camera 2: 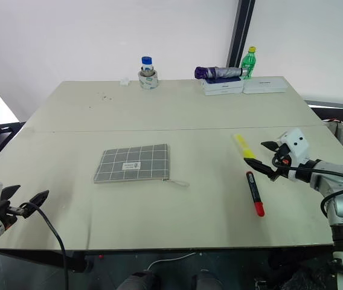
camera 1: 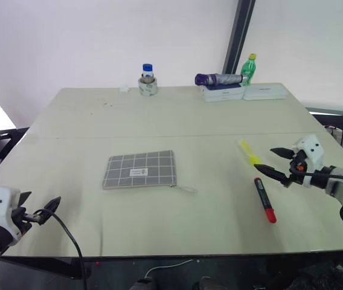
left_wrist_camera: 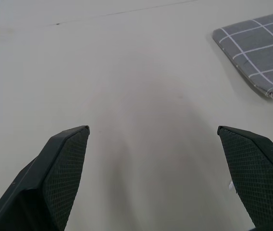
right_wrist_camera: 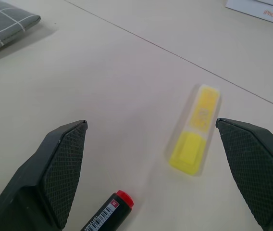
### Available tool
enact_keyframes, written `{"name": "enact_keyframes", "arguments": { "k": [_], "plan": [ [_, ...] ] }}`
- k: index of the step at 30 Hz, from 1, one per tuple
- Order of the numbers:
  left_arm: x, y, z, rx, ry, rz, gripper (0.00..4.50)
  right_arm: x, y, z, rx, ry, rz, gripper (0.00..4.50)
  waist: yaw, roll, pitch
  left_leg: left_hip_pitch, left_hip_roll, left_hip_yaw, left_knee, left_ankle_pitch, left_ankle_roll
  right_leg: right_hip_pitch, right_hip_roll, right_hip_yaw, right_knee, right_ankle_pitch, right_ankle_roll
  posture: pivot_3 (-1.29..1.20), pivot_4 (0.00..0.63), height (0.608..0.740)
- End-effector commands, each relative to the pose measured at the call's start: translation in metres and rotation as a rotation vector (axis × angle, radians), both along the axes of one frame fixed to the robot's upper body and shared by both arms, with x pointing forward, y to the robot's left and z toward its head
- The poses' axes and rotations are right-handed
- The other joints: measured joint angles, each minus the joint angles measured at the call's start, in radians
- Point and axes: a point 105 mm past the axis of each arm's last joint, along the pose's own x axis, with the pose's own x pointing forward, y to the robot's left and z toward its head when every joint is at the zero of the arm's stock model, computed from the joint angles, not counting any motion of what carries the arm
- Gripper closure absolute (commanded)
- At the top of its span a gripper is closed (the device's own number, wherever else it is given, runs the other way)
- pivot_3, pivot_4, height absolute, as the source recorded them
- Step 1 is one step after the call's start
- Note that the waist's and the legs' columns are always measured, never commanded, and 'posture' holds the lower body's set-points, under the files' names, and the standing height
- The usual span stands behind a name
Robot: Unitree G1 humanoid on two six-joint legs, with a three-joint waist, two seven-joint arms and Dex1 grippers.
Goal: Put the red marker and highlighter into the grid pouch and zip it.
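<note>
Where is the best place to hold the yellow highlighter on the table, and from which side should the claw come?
Probably the middle of the highlighter, across its short width, coming from above. It lies flat on the table with bare surface on both long sides, and the open right claw hangs just beside it, nearer than the marker.

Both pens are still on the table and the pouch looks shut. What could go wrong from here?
1. The open right gripper hovers between the highlighter and the red marker, which lie close together; closing could nudge one while taking the other.
2. The grid pouch lies flat, apparently zipped, with a small pull cord; the left gripper, open near the table edge, may struggle to pinch it.
</note>
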Motion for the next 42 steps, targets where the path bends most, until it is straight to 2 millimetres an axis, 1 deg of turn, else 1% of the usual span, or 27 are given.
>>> {"name": "enact_keyframes", "arguments": {
  "k": [1,6,10,13,15,17,20,25,26,28,30,34,35,37,41,42],
  "plan": [
    [0.001,0.0,0.017,0.048,-0.046,-0.011,0.0,0.001,0.003,0.012,-0.007,-0.051,0.013,0.05,0.0,0.0,0.0,0.0,0.0,0.0,0.0,0.0,0.0,0.0,0.0,0.0,0.0,0.0,0.0,0.0,0.15,0.74],
    [0.007,-0.002,0.019,0.018,-0.059,-0.013,0.0,0.002,0.007,0.014,-0.002,-0.061,0.017,0.05,0.001,0.0,0.0,0.0,0.0,0.0,0.0,0.0,0.0,0.0,0.0,0.0,0.0,0.0,0.0,0.0,0.15,0.74],
    [0.01,-0.007,0.02,0.035,-0.061,-0.042,0.0,0.002,0.012,0.014,0.008,-0.064,0.03,0.05,0.0,0.0,0.0,0.0,0.0,0.0,0.0,0.0,0.0,0.0,0.0,0.0,0.0,0.0,0.0,0.0,0.15,0.74],
    [0.017,-0.012,0.022,0.052,-0.083,-0.075,0.0,0.003,0.029,0.015,0.03,-0.055,0.09,0.05,0.0,0.0,0.0,0.0,0.0,0.0,0.0,0.0,0.0,0.0,0.0,0.0,0.0,0.0,0.0,0.0,0.15,0.74],
    [0.021,-0.016,0.019,0.101,-0.067,-0.109,0.0,0.001,0.042,0.019,0.045,-0.057,0.136,0.05,-0.001,0.0,0.0,0.0,0.0,0.0,0.0,0.0,0.0,0.0,0.0,0.0,0.0,0.0,0.0,0.0,0.15,0.74],
    [0.027,-0.02,0.015,0.172,-0.054,-0.158,0.0,-0.003,0.059,0.024,0.058,-0.056,0.201,0.05,-0.001,0.001,0.0,0.0,0.0,0.0,0.0,0.0,0.0,0.0,0.0,0.0,0.0,0.0,0.0,0.0,0.15,0.74],
    [0.038,-0.021,0.011,0.273,-0.044,-0.217,0.0,-0.013,0.083,0.024,0.044,-0.039,0.287,0.05,0.0,0.001,0.0,0.0,0.0,0.0,-0.001,0.0,0.0,0.0,0.0,0.0,0.0,0.0,0.0,0.0,0.15,0.74],
    [0.054,-0.024,0.004,0.43,-0.017,-0.354,0.0,-0.017,0.116,0.021,0.009,-0.052,0.337,0.05,0.001,0.001,0.0,0.0,0.0,0.0,0.0,0.0,0.0,0.0,0.0,0.0,-0.001,0.0,0.0,0.0,0.15,0.74],
    [0.058,-0.023,0.002,0.474,-0.01,-0.378,0.0,-0.016,0.122,0.02,0.008,-0.053,0.336,0.28,0.001,0.001,0.0,0.0,0.0,0.0,0.0,0.0,0.0,0.0,0.0,0.0,-0.001,0.0,0.0,0.0,0.15,0.74],
    [0.064,-0.022,-0.002,0.522,-0.002,-0.415,0.0,-0.013,0.128,0.014,0.005,-0.034,0.326,0.99,0.001,0.001,0.001,0.0,0.0,0.0,-0.001,0.0,0.0,-0.001,0.0,0.0,-0.001,0.0,0.0,0.0,0.15,0.74],
    [0.07,-0.022,-0.003,0.545,-0.01,-0.438,0.0,-0.011,0.132,0.008,-0.026,-0.025,0.317,2.04,0.001,0.001,0.001,-0.001,0.0,0.0,-0.001,0.0,0.0,-0.001,0.0,0.0,-0.001,0.0,0.0,0.0,0.15,0.74],
    [0.085,-0.022,-0.005,0.615,-0.03,-0.48,0.0,0.001,0.141,-0.004,-0.065,-0.025,0.258,4.25,-0.002,0.001,0.001,-0.001,0.0,0.0,-0.001,0.0,0.0,-0.001,0.0,0.0,-0.001,0.0,0.0,0.0,0.15,0.74],
    [0.088,-0.024,-0.007,0.647,-0.034,-0.497,0.0,0.005,0.145,-0.007,-0.079,-0.027,0.239,4.44,-0.003,0.001,0.001,-0.001,0.0,0.0,-0.001,0.0,0.0,-0.002,0.0,0.0,-0.001,0.0,0.0,0.0,0.15,0.74],
    [0.097,-0.032,-0.01,0.736,-0.057,-0.547,0.0,0.018,0.154,-0.014,-0.126,-0.051,0.174,4.44,-0.006,0.001,0.001,-0.001,0.0,0.0,-0.001,0.0,-0.001,-0.002,0.0,0.0,-0.001,0.0,0.0,0.0,0.15,0.74],
    [0.108,-0.044,-0.012,0.816,-0.111,-0.606,0.0,0.028,0.166,-0.022,-0.155,-0.056,0.126,4.44,-0.005,0.001,0.001,-0.001,-0.001,0.0,-0.001,0.003,-0.006,-0.003,0.0,0.001,0.001,0.0,0.001,0.0,0.15,0.74],
    [0.112,-0.049,-0.013,0.83,-0.127,-0.628,0.0,0.031,0.171,-0.026,-0.146,-0.049,0.116,4.44,-0.005,0.001,0.001,-0.001,-0.001,0.0,-0.001,0.003,-0.006,-0.004,0.0,0.001,0.001,0.0,0.001,0.0,0.15,0.74]
  ]
}}
